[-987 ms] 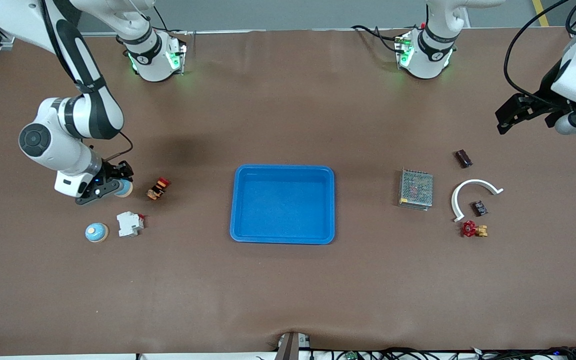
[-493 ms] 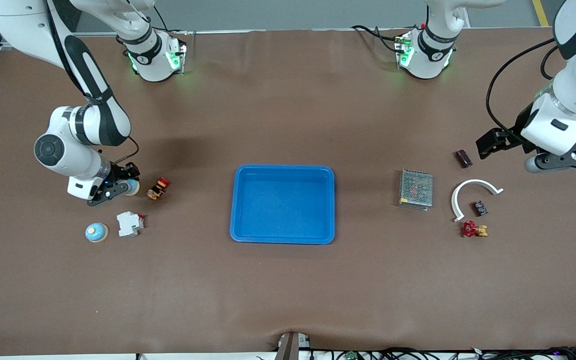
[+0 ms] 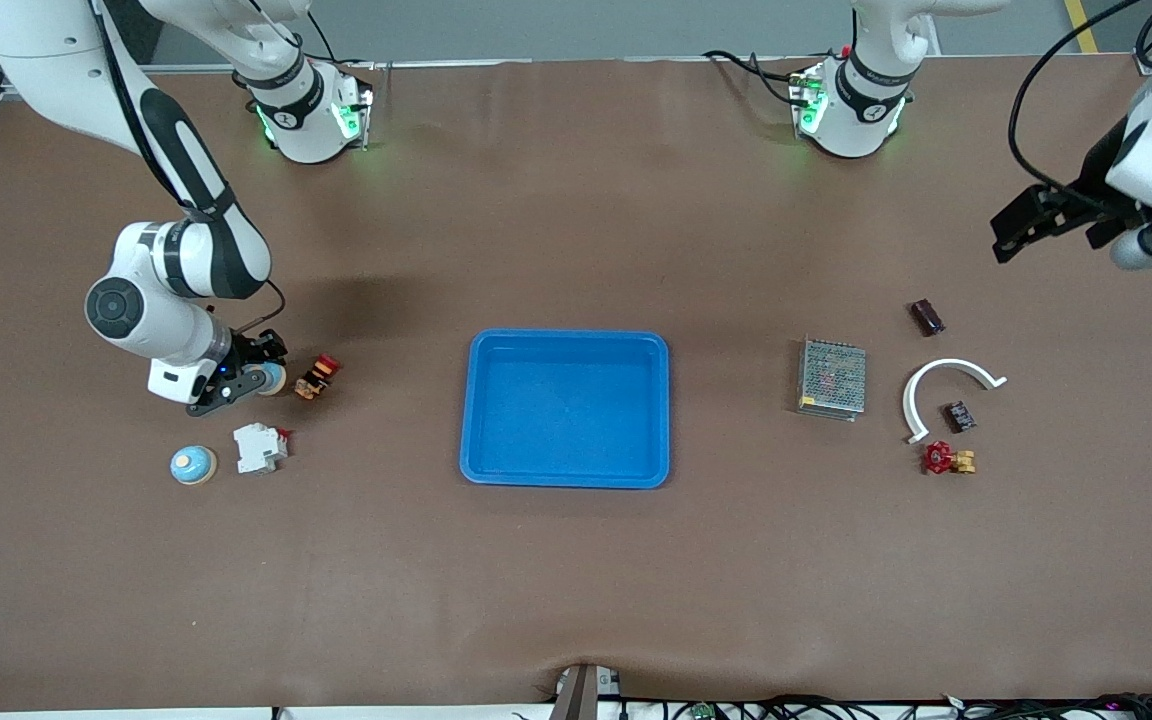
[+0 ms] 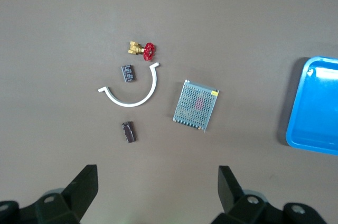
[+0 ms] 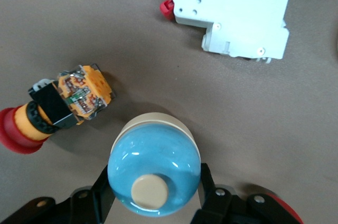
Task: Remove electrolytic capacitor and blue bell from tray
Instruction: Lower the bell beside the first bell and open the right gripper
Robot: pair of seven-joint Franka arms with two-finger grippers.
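Right pincer (image 5: 153, 195) is clenched on the blue bell (image 5: 153, 163), low over the tabletop (image 3: 576, 580) just beside the orange-red pushbutton (image 3: 317, 376) toward the right arm's end, well clear of the empty tray (image 3: 566, 478); left pincer (image 4: 158, 189) hangs released above the capacitor (image 4: 129, 131).

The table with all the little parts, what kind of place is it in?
Probably a robot lab or test bench. Two robot arms are bolted at one edge of a brown table, a blue tray sits mid-table, and small electrical parts like a mesh box and a white breaker lie about.
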